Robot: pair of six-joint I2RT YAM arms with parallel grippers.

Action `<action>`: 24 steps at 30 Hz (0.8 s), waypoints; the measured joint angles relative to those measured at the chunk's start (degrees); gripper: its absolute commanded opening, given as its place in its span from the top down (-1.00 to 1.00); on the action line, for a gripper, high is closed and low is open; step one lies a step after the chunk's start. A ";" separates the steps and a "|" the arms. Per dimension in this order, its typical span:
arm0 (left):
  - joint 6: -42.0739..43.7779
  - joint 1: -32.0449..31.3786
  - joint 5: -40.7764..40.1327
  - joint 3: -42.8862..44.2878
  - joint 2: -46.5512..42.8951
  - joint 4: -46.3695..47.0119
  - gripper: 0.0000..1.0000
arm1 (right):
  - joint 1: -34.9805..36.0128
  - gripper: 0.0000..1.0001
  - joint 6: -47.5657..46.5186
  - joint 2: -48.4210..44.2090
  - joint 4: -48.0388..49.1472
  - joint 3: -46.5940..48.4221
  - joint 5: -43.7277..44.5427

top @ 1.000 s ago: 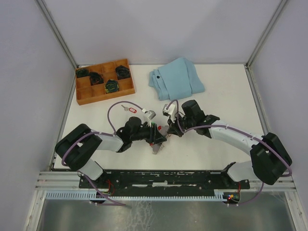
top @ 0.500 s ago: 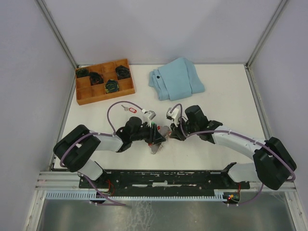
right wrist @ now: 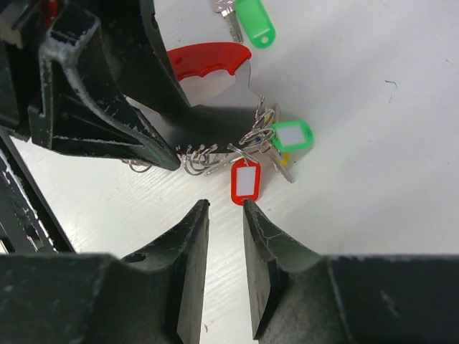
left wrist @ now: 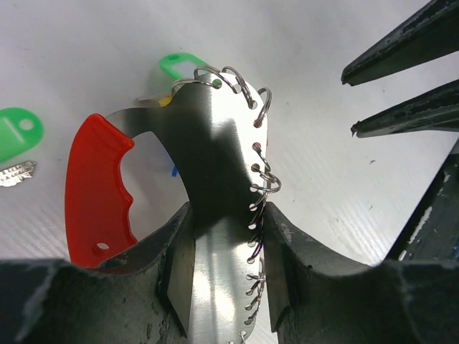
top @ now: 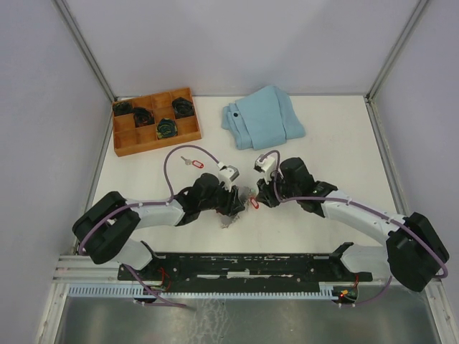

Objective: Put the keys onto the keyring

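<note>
Left wrist view: left claw (left wrist: 226, 240) pinches the keyring (left wrist: 208, 136) by its shiny metal plate, one finger on each side. Wire loops (left wrist: 262, 107) run along the plate's right edge, and the red handle (left wrist: 97, 190) is on the left. Keyring is held low over the white table (left wrist: 344, 215); in the top view it sits near the middle front, between the two arms.

Right claw (right wrist: 225, 206) is spread with nothing between its fingers. Its tips point at the looped edge, close but not touching.

Red-tag key (right wrist: 245, 180) hangs at the loops just ahead of the right claw's tips; can't tell if it is threaded on. Green-tag key (right wrist: 290, 136) sits at the loops by the plate's tip, with a bit of yellow tag (right wrist: 285, 159) under it; threaded or not, can't tell. Second green-tag key (right wrist: 251, 21) lies loose on the table beside the red handle, apart from the loops. Another red-tag key (top: 192, 162) lies alone on the table, well apart, between the wooden tray (top: 159, 145) and the left arm.

Blue cloth (top: 262, 118) lies folded at the back.
</note>
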 measured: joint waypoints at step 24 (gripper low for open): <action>18.84 -15.37 -33.88 11.50 -0.31 -16.41 0.62 | 1.14 0.19 21.55 -6.10 22.88 -15.63 10.99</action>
